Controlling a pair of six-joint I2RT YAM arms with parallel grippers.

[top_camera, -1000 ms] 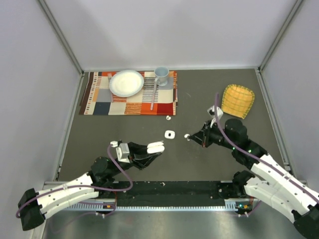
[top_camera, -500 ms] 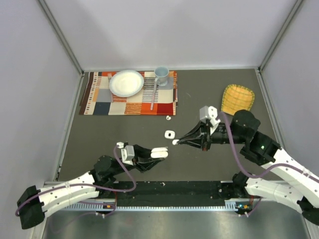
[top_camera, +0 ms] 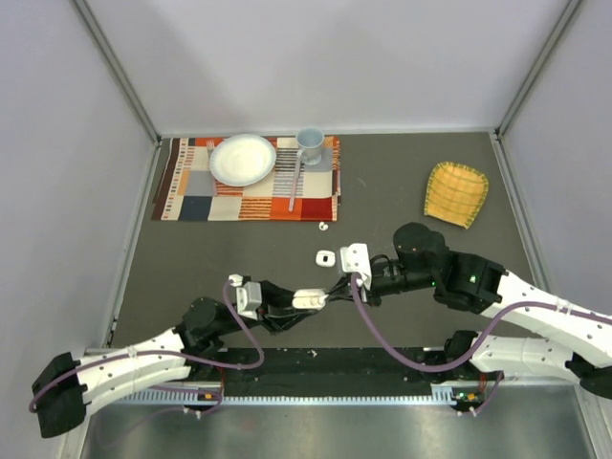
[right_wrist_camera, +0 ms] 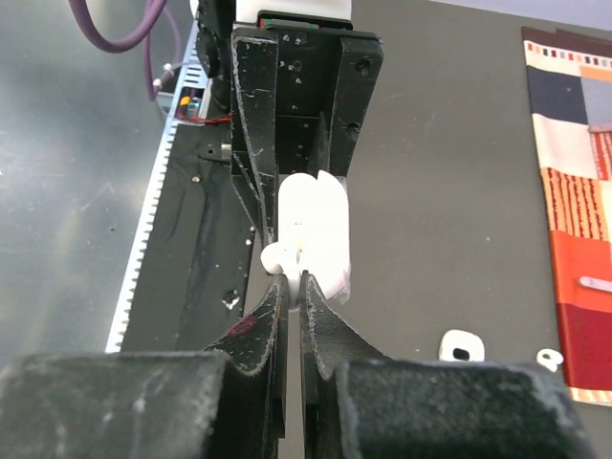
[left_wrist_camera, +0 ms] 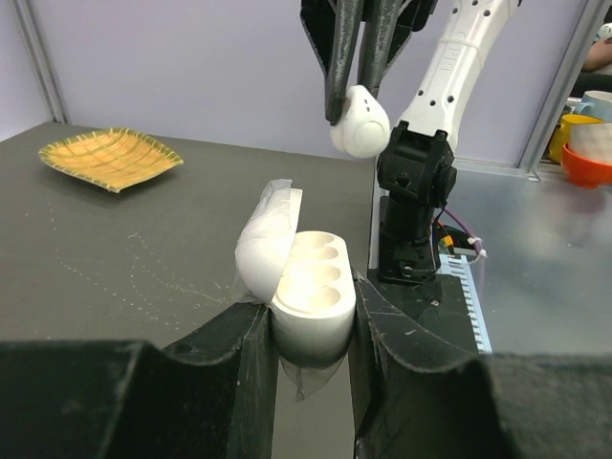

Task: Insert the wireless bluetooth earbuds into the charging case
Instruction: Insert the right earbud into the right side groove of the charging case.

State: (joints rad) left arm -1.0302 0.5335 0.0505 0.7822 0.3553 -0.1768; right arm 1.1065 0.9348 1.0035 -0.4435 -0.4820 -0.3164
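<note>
Held near the front of the desk (top_camera: 402, 182) in the left fingers (top_camera: 295, 306), clamped narrowly on the base of the charging case (left_wrist_camera: 304, 287), lid thrown back and wells turned upward to take a bud from above. Poised right over that open case, the right fingers (right_wrist_camera: 287, 306), all but shut on one of the wireless bluetooth earbuds (left_wrist_camera: 360, 122), pinched at the very tips with its rounded body hanging below, not touching the wells and not yet seated. Judged as the lowering stage, with a careful line-up over one well needed next. Lying on the desk beyond the case, towards the edge of the patterned placemat (top_camera: 249, 196), two more small white pieces (top_camera: 326, 257), apart from both sets of fingers
</note>
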